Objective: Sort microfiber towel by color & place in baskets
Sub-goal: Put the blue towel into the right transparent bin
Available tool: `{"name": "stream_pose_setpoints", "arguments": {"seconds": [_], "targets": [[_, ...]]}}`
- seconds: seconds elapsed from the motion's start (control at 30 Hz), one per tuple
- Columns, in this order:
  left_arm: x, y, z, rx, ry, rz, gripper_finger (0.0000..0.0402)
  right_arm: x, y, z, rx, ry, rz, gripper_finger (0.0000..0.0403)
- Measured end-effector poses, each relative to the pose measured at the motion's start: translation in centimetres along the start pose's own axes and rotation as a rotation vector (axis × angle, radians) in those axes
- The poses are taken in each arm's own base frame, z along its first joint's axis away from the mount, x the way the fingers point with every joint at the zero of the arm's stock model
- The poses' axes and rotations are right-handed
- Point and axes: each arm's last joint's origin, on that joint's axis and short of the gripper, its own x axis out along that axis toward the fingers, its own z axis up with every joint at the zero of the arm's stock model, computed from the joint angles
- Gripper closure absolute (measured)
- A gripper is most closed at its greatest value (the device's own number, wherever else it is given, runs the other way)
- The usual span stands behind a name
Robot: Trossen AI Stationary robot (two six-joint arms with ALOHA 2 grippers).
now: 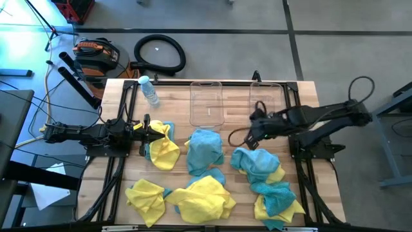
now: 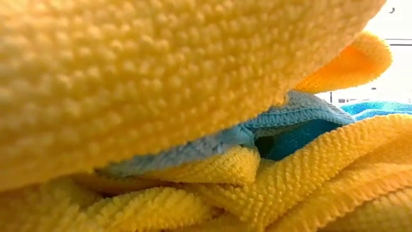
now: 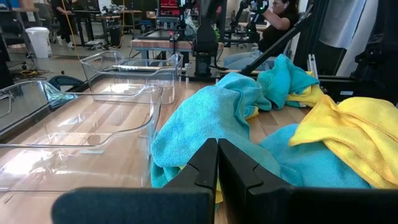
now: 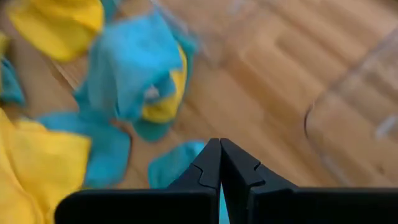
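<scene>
Yellow and teal towels lie in loose heaps on the wooden table: a yellow-and-teal heap (image 1: 161, 145) at the left, a teal one (image 1: 205, 149) in the middle, a teal-and-yellow heap (image 1: 257, 164) at the right, and more (image 1: 203, 200) along the near edge. Two clear tubs (image 1: 206, 103) (image 1: 267, 100) stand at the far middle. My left gripper (image 1: 148, 129) is shut and raised, over the left heap's far part; it also shows in the left wrist view (image 3: 217, 162). My right gripper (image 1: 253, 134) is shut and empty above the table, between the right tub and the right heap; it also shows in the right wrist view (image 4: 221, 162).
A small clear bottle (image 1: 149, 90) with a blue cap lies at the far left of the table. A yellow towel (image 2: 161, 77) right at the low camera blocks most of that view. People and other benches show in the room beyond (image 3: 273, 18).
</scene>
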Motion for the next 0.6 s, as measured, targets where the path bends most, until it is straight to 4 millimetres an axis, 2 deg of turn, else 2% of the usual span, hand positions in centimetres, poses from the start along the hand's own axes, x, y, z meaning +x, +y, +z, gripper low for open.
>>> {"name": "stream_pose_setpoints", "arguments": {"seconds": [0.3,0.43,0.6], "targets": [[0.0,0.0,0.0,0.000,0.000,0.000,0.0401,2.3,3.5,-2.9,0.018,0.208,-0.053,0.0389],[0.0,0.0,0.0,0.000,0.000,0.000,0.0402,3.6,4.4,-4.6,0.046,0.320,-0.133,0.0351],[0.0,0.0,0.0,0.000,0.000,0.000,0.0402,5.2,5.7,-6.4,0.046,0.402,-0.198,0.0280]]}}
